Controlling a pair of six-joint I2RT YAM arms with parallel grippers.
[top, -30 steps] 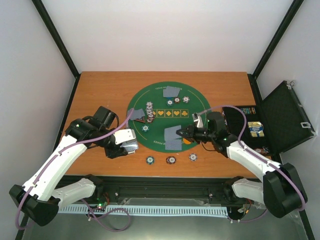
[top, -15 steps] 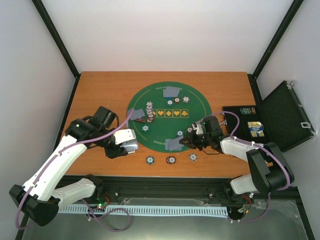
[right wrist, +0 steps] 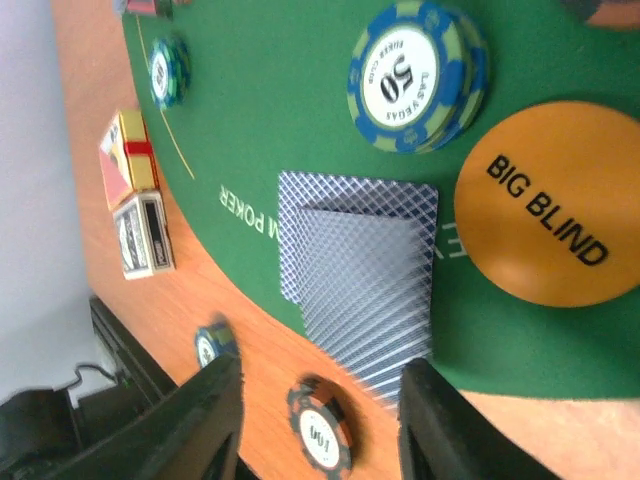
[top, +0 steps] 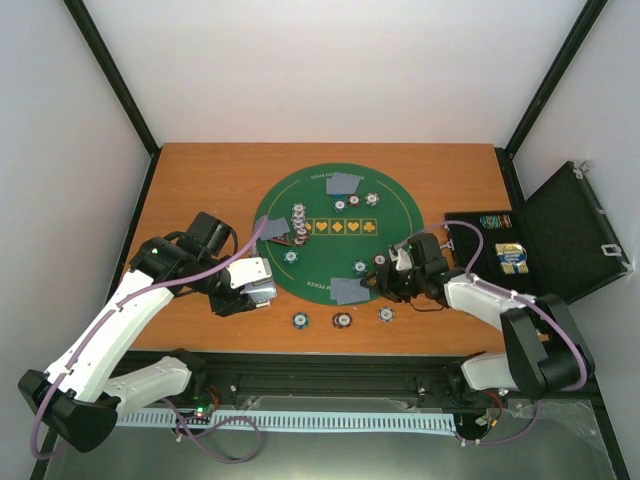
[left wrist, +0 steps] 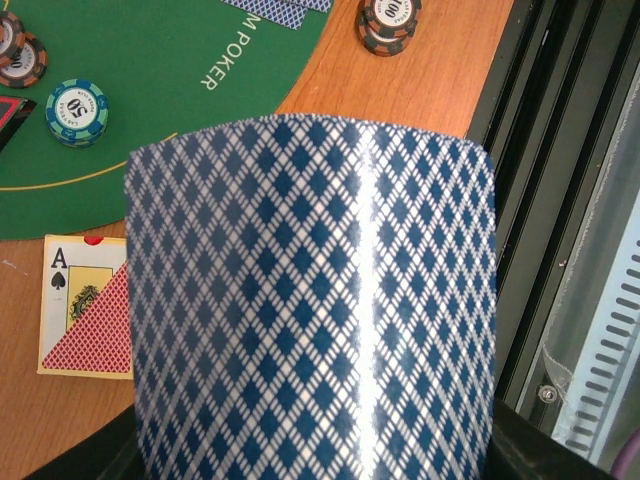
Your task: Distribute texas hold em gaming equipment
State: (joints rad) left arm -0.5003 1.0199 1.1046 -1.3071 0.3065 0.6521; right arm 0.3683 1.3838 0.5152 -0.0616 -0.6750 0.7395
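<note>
My left gripper [top: 258, 288] hovers over the wood left of the green mat [top: 310, 200], shut on blue-diamond-backed playing cards [left wrist: 315, 300] that hide its fingers. My right gripper [right wrist: 320, 420] stands open just above the mat's near edge. Its fingers [right wrist: 195, 420] are spread, with nothing between them. Two overlapped cards [right wrist: 365, 290] lie face down on the mat in front of it [top: 347, 290]. Beside them sit an orange Big Blind disc [right wrist: 550, 205] and a blue 50 chip [right wrist: 415, 75]. Another pair of cards [top: 343, 183] lies at the far side.
Three chips [top: 299, 320], [top: 342, 320], [top: 386, 314] rest on the wood near the front edge. A chip stack [top: 298, 220] stands at the mat's left. A card box showing an ace [left wrist: 85, 320] lies under my left gripper. The open black case [top: 560, 235] stands at the right.
My right gripper came down to the mat's near edge with a card, then opened and let it go. The left arm has stayed still.
</note>
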